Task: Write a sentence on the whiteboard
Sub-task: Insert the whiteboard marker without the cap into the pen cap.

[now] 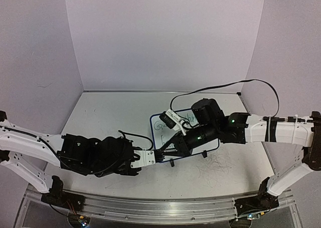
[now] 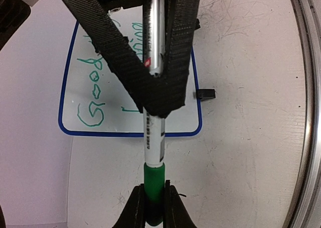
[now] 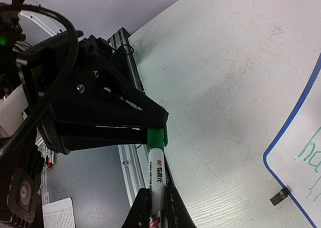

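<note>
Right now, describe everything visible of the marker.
The marker has a white barrel with black print and a green end, plastic by its look. The left gripper clamps the green end; the right gripper clamps the barrel. It is held between them above the table, by the whiteboard. Its tip is hidden.

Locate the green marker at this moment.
In the left wrist view the green marker runs down the middle, crossing the whiteboard's blue frame. The left gripper holds its green cap and the right gripper its barrel.
</note>
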